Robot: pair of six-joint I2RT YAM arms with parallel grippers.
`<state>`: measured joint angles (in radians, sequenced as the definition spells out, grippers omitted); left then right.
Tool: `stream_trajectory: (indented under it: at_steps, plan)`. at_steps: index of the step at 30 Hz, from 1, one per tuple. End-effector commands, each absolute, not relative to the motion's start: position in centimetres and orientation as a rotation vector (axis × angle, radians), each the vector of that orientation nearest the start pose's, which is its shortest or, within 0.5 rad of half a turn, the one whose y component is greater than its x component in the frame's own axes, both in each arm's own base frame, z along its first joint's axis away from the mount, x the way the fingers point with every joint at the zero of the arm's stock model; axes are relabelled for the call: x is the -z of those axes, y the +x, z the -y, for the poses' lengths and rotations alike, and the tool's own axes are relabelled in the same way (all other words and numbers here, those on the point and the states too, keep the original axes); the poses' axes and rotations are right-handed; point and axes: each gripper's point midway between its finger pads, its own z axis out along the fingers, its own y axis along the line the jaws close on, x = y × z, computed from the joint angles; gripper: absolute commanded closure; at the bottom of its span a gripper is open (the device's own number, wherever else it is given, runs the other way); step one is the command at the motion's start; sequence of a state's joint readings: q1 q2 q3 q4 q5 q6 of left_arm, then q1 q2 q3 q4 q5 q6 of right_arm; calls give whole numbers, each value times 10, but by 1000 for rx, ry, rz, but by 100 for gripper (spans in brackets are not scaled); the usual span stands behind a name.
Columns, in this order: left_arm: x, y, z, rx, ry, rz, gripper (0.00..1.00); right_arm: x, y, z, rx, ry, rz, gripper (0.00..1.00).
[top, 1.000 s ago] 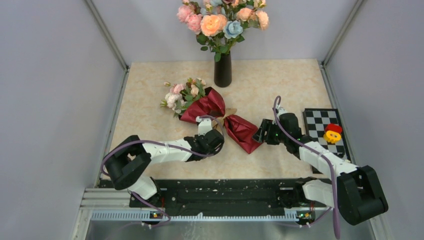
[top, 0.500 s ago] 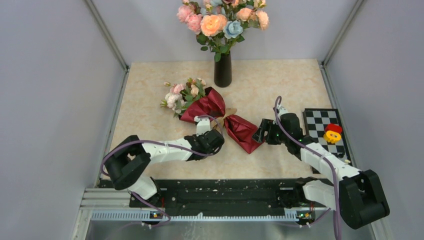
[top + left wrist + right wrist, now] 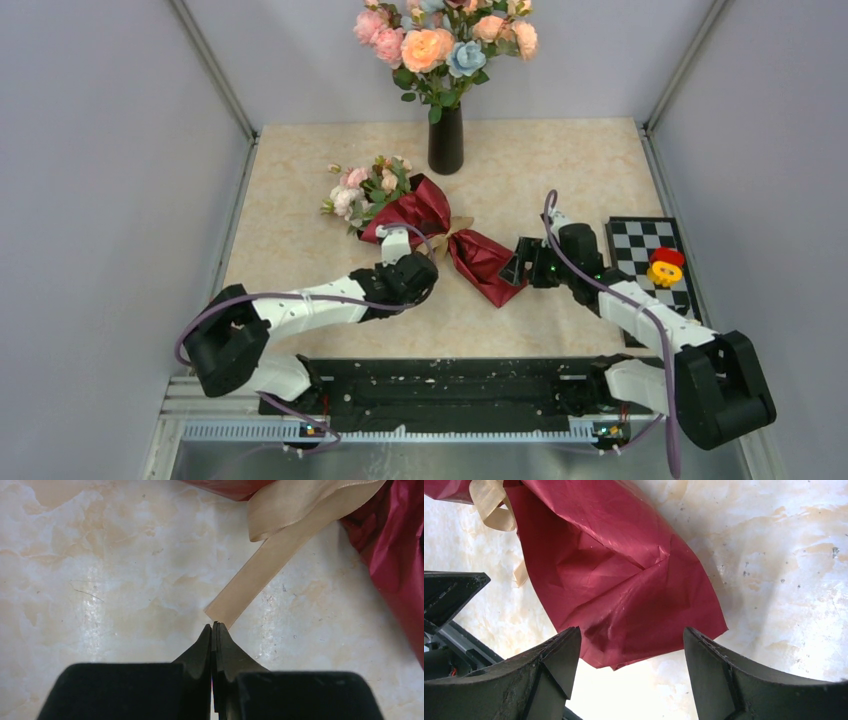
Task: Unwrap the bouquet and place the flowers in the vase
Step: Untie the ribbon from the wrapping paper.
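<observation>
Low in the top view, the left hand (image 3: 214, 626) had just clenched shut at the free end of the tan ribbon (image 3: 260, 565); whether it caught the tip could not be told. At lower right, the right hand (image 3: 630, 632) had spread wider, released, straddling the narrow tail of the bouquet (image 3: 425, 215). That bundle lay mid-frame on the counter (image 3: 300, 240), still tied, its flowers (image 3: 365, 190) toward upper left. The vase (image 3: 446, 140) stood beyond, top centre. Untying seemed about to begin.

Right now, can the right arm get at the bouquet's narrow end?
Probably yes: the right gripper, jaws open, flanks the bouquet at its maroon paper tail, with nothing in between.
</observation>
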<state>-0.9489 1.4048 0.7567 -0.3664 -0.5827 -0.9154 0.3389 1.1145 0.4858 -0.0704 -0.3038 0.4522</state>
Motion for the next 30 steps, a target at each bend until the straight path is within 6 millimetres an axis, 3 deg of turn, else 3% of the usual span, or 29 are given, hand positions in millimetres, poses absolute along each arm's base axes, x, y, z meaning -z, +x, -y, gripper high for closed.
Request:
stream_trajectory:
  at_steps: [1, 10, 19, 30]
  plan:
    - [-64, 239, 222, 264, -223, -2377, 100, -101, 273, -177, -801, -85, -2249, 23]
    - [-56, 232, 219, 600, -573, -2343, 75, -100, 271, -179, -820, -73, -2239, 23]
    - [-57, 233, 224, 763, -727, -2292, 58, -101, 271, -179, -821, -72, -2238, 23]
    - [-44, 234, 219, 791, -834, -2263, 54, -99, 270, -179, -822, -68, -2241, 24]
